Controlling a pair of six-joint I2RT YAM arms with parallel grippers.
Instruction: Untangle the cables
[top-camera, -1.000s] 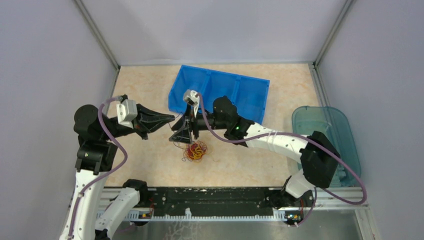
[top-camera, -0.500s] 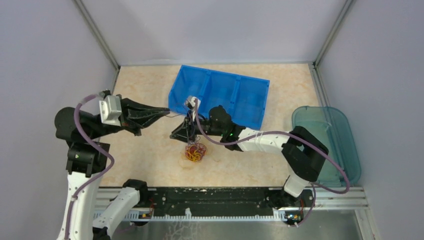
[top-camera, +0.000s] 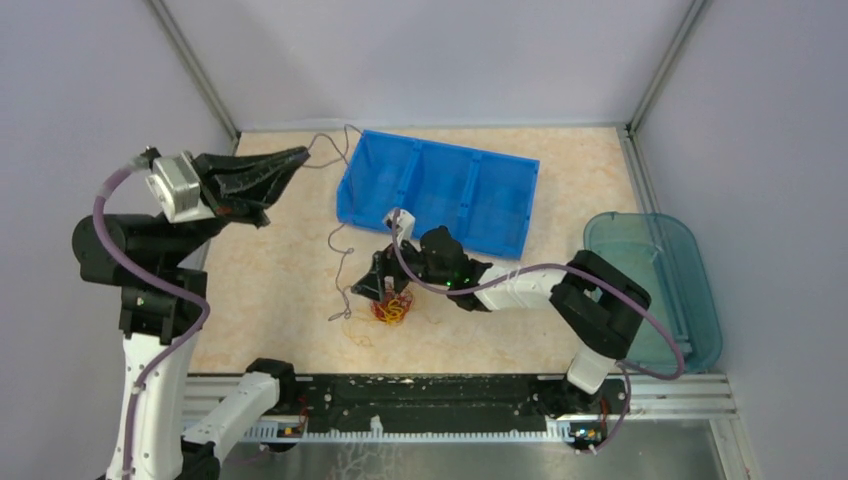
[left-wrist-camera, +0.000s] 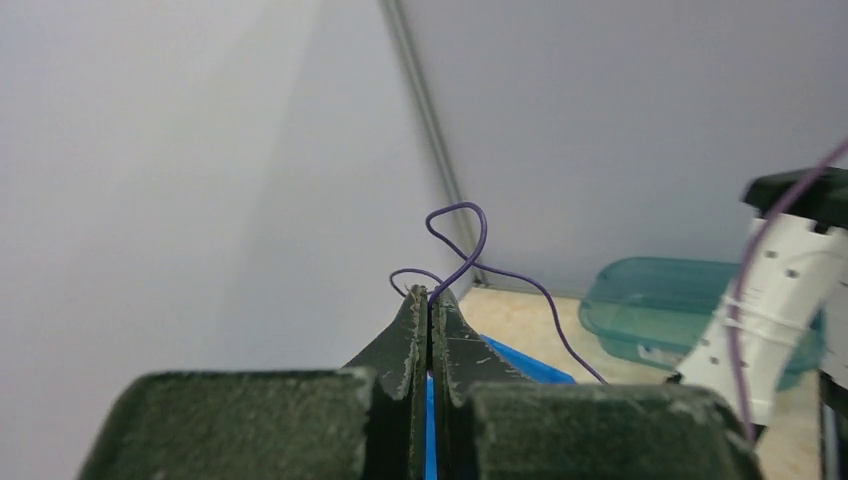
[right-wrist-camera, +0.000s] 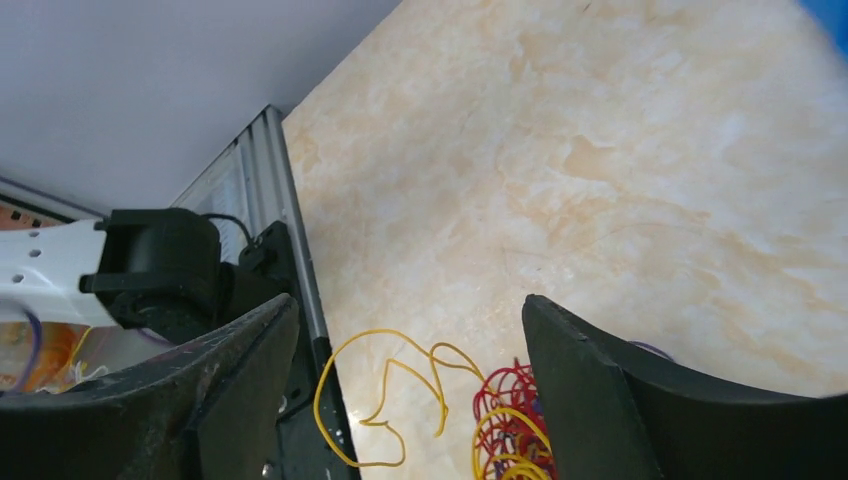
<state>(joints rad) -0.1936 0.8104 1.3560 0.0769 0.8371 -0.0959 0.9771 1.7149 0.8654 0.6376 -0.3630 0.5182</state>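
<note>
Left wrist view: left pincer (left-wrist-camera: 429, 295) clenched on a purple cable (left-wrist-camera: 468, 235), held aloft. Right pincer (right-wrist-camera: 410, 320) hangs released over the tangled cables (right-wrist-camera: 510, 415) on the bench (top-camera: 280, 290). Unpinned, the tangled cables could drag along under any pull, or the purple cable slip out.

The left arm (top-camera: 150, 300) rises tall from its base, with the wrist high at ten o'clock in the top view and the left gripper (top-camera: 298, 156) pointing toward three o'clock. Its jaws are pressed together on a thin purple cable (left-wrist-camera: 483, 235). The right arm (top-camera: 520, 285) folds at the elbow and runs toward nine o'clock. The right gripper (right-wrist-camera: 410, 305) tilts downward, fingers spread wide, apparently holding nothing.
</note>
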